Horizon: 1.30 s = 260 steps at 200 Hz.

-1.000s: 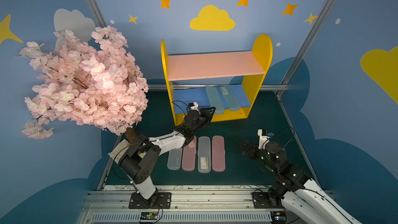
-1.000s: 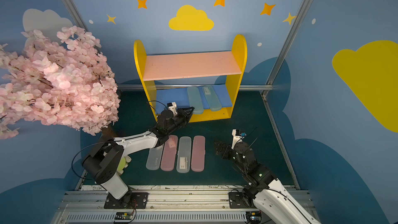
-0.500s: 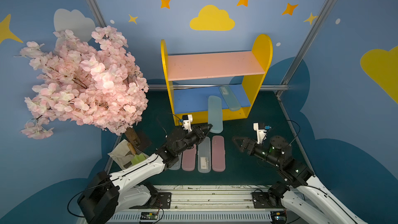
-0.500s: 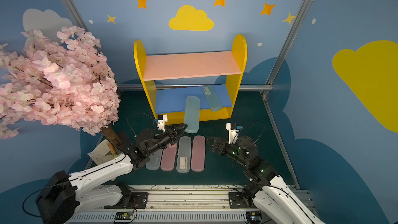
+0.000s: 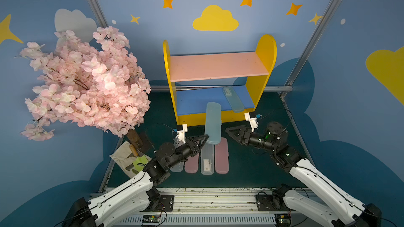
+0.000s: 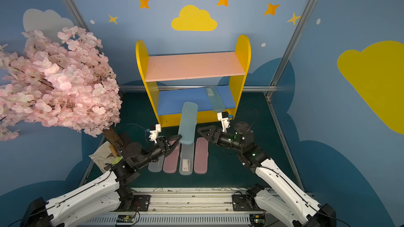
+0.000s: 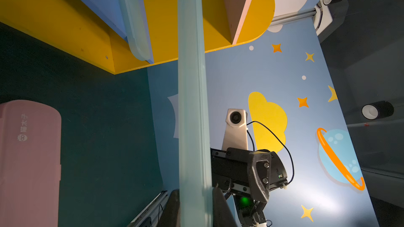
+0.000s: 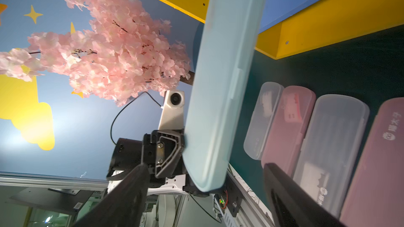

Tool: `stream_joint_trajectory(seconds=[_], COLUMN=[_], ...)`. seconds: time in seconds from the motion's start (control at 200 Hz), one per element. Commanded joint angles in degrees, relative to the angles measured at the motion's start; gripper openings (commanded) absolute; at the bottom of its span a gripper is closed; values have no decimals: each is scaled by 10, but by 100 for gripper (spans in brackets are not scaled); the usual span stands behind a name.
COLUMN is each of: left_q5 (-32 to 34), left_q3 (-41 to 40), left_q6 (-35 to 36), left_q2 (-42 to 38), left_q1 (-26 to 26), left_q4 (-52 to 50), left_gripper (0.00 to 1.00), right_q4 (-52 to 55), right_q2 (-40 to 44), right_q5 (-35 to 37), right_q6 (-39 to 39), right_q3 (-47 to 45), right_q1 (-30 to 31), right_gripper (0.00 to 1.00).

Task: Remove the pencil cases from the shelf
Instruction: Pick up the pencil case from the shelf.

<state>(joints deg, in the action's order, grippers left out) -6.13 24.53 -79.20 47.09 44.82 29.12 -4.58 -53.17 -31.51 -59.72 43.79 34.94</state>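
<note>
We hold a pale teal, translucent, round-ended pencil case [image 5: 212, 123] by its lower end in the left tool [image 5: 206, 138], jaws clamped on it, in front of the shelf [image 5: 265, 57]. The right tool [image 5: 228, 131] stands wide open beside it, gripping nothing. A second teal case [image 5: 233, 99] lies on the shelf's blue board [image 5: 192, 103].
</note>
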Motion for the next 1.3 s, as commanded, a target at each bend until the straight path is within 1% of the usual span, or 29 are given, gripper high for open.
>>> stream_joint_trajectory(seconds=[0.0, 0.085, 0.145, 0.26, 0.43, 0.581, 0.736, 0.956, 1.121, 1.296], left_q5=[-12, -11, -11, -9, -10, -12, -14, -11, -11, -10], left_q3=[4, 9, 14, 24, 31, 35, 42, 48, 48, 52], left_q6=[-14, -16, -16, -12, -11, -17, -20, -18, -18, -20], left_q2=[-4, -7, -9, -16, -11, 1, 10, 5, 8, 15], left_q1=[5, 9, 12, 18, 25, 31, 37, 45, 47, 49], left_q4=[33, 35, 35, 26, 28, 44, 58, 54, 54, 53], left_gripper=[3, 3, 3, 3, 3, 3, 3, 3, 3, 4], right_q4=[-55, -61, -45, 11, -19, -35, -80, -107, -115, -127], right_q2=[-29, -54, -64, -64, -58, -70, -86, -92, -88, -89], right_q5=[-36, -42, -36, 3, 20, 6, -8, -11, -7, -9], right_q6=[-35, -49, -53, -48, -47, -53, -79, -94, -98, -106], right_q3=[29, 43, 51, 61, 43, 44, 38, 31, 26, 17], right_q1=[-2, -2, -2, -2, -2, -2, -2, -2, -2, -2], right_gripper=[82, 79, 77, 75, 74, 71, 63, 56, 44, 35])
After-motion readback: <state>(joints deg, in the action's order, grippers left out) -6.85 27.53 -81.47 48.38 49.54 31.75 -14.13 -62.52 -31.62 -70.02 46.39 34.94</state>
